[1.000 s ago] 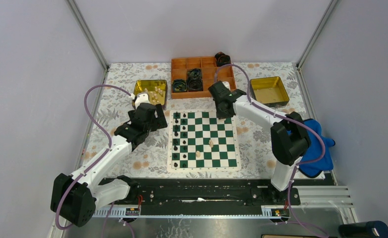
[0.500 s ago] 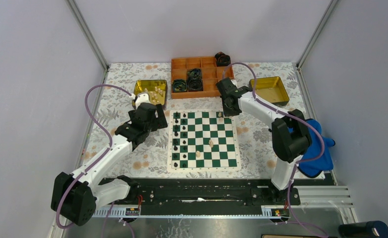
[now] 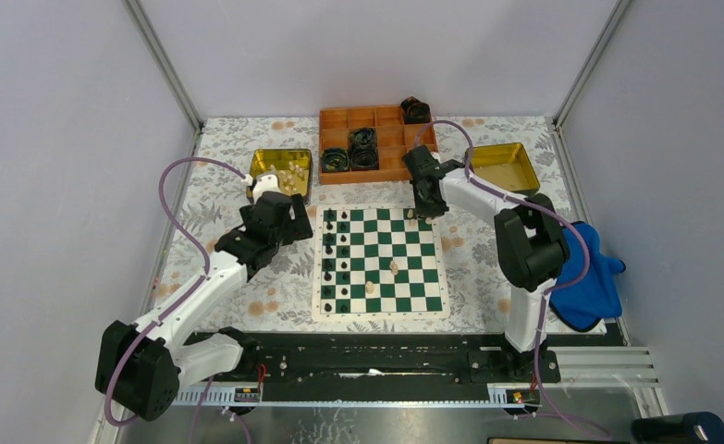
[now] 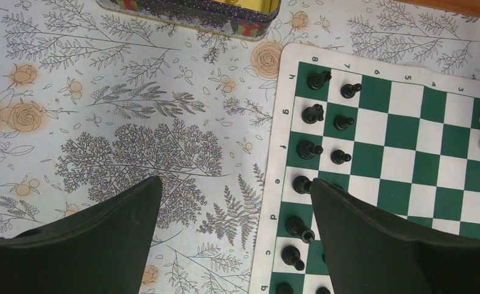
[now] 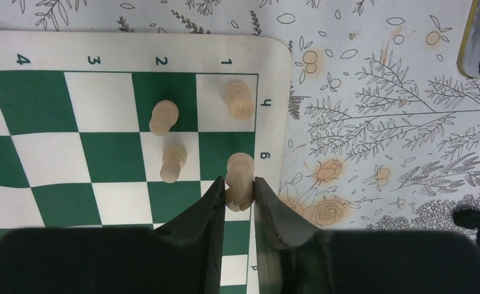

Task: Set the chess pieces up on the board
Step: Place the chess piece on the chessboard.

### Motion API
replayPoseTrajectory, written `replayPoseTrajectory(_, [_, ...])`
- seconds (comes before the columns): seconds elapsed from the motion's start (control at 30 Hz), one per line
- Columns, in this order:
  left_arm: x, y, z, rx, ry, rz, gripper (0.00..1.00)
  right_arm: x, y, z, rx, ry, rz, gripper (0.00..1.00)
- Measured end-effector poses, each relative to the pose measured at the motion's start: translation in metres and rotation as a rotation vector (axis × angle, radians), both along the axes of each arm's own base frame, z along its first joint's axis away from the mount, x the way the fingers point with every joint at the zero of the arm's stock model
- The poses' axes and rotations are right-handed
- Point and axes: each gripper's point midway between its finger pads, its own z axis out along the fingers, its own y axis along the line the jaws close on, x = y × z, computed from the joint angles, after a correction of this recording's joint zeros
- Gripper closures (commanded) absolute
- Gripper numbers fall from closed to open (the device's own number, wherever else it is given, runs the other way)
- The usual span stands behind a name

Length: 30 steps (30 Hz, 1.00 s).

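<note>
Board [image 3: 415, 277] at centre of top view on floral tabletop [image 4: 133, 122], black pieces [image 4: 314, 113] lined along its left edge, right pincer [image 5: 240, 187] clamped on cream piece [image 5: 240, 171] at board's upper right corner, three cream pieces [image 5: 163, 116] just beside, left pincer [image 4: 234, 182] spread wide over tabletop at board's left edge.

top: high, from behind me, looking down | my wrist cams: close, facing down | shared: the board [image 3: 418, 250]
</note>
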Motion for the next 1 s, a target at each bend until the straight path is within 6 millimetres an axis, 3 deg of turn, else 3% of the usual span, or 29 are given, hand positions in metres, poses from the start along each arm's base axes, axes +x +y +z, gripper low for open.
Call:
replayPoseTrajectory(0.63, [-0.001, 0.001, -0.005, 0.005, 0.011, 0.000, 0.01, 0.005, 0.005, -0.016, 0.032, 0.040, 0.002, 0.76])
replayPoseTrajectory(1.0, [-0.002, 0.001, -0.006, 0.007, 0.016, 0.000, 0.01, 0.007, 0.006, -0.016, 0.037, 0.035, 0.001, 0.61])
